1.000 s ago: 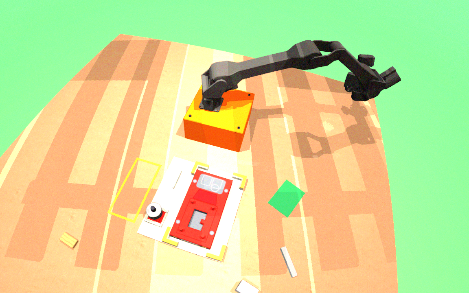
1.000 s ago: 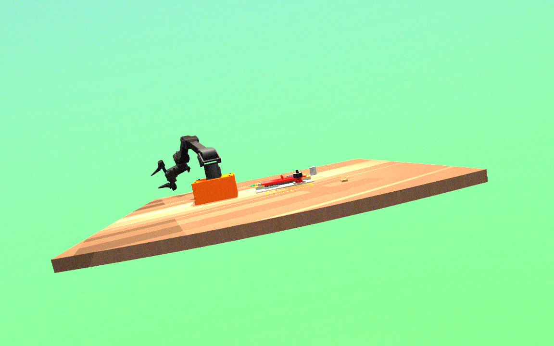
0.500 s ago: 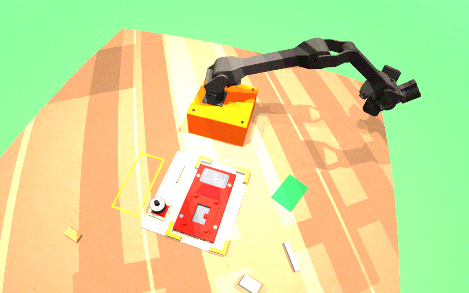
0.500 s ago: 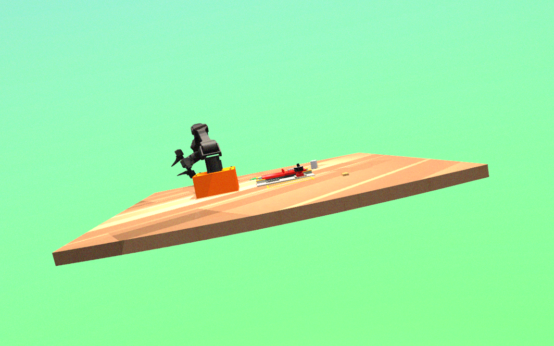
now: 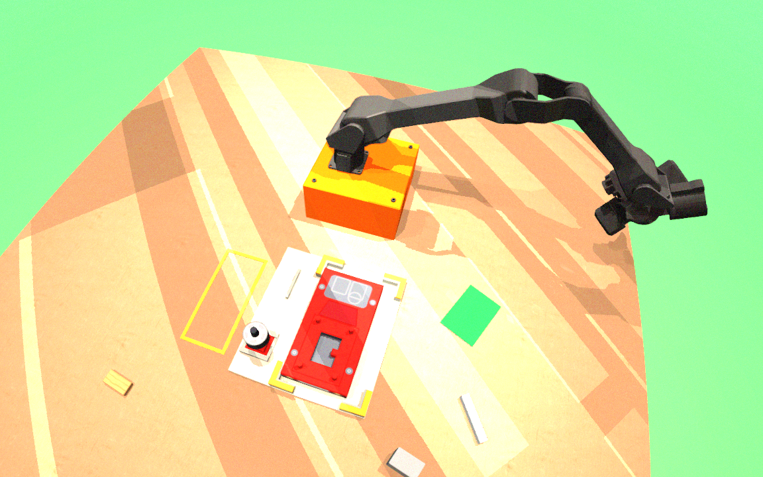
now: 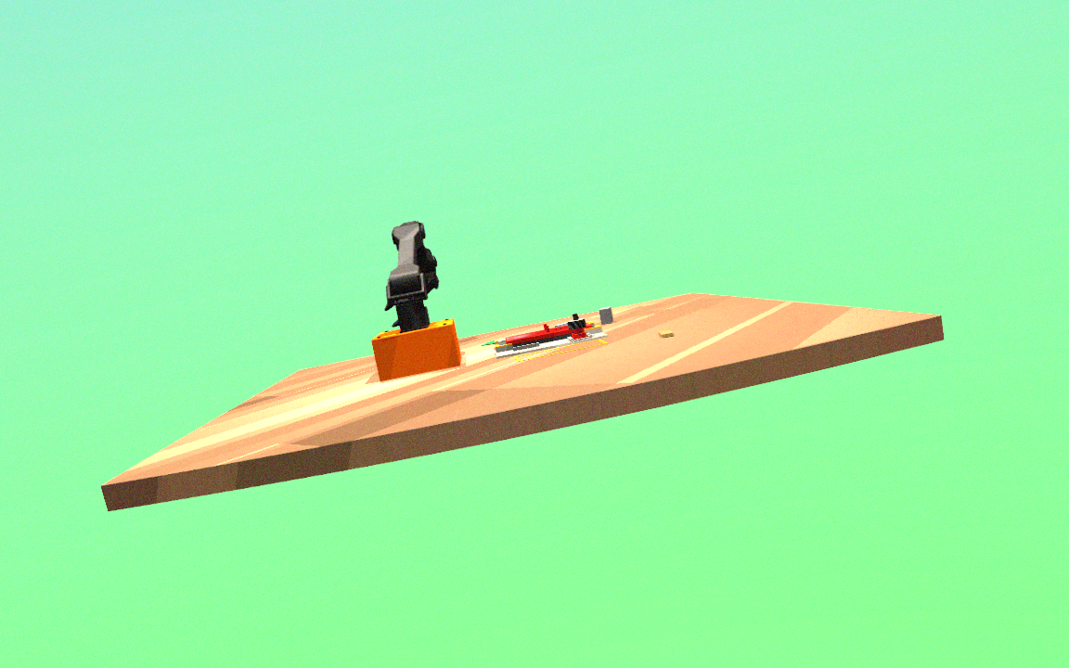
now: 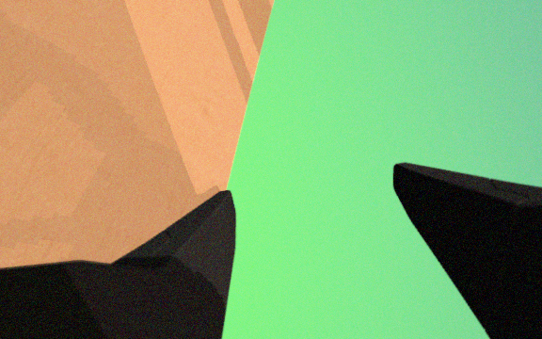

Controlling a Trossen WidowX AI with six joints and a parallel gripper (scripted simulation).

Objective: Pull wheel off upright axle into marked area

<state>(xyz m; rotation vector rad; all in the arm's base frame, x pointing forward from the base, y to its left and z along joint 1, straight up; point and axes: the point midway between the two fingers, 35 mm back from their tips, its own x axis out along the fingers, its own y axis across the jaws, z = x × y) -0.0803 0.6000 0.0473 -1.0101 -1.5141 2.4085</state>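
Note:
The wheel, white with a black hub, sits on the upright axle on a small red block at the left edge of the white mat. It shows as a tiny dark shape in the exterior view. The marked area is a yellow outlined rectangle just left of the mat. My gripper hangs high over the table's right edge, far from the wheel. In the wrist view its fingers stand apart with nothing between them, only table edge and green background.
The arm's orange base stands behind the mat. A red plate lies on the white mat. A green patch lies to the right. A small wooden block, a white bar and a grey block lie near the front.

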